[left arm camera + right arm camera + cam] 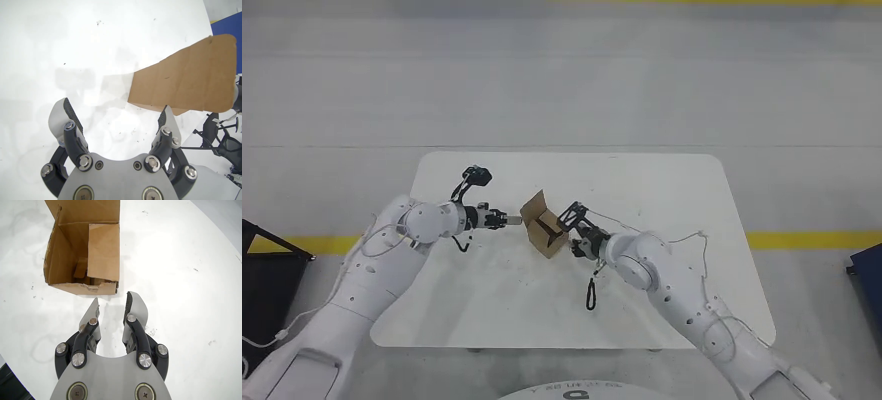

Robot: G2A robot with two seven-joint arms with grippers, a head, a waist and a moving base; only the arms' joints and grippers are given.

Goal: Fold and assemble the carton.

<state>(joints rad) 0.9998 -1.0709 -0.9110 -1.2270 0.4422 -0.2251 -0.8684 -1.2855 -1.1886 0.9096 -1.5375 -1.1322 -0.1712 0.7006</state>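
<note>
Cardboard carton (544, 226) between left fingers (72, 113), wide, and right fingers (137, 308), part-open; both empty.

The carton's (103, 256) raised flap runs off the right wrist view's edge.

I see the carton (544, 228) standing between my two claws, a small box of brown corrugated cardboard, partly assembled and with its mouth facing up. It sits just ahead of the right claw (112, 296), whose fingers are spread with nothing between them, and a thin strip of table shows between the tips and the box. The near rim (90, 288) is ragged and torn. One tall flap (85, 210) rises on the side farthest from that claw, and an inner panel (104, 251) is folded down against one wall. From the left claw (116, 103), spread wide, a plain outer wall lies ahead and off to one finger's side. I cannot tell whether that finger touches it.
</note>
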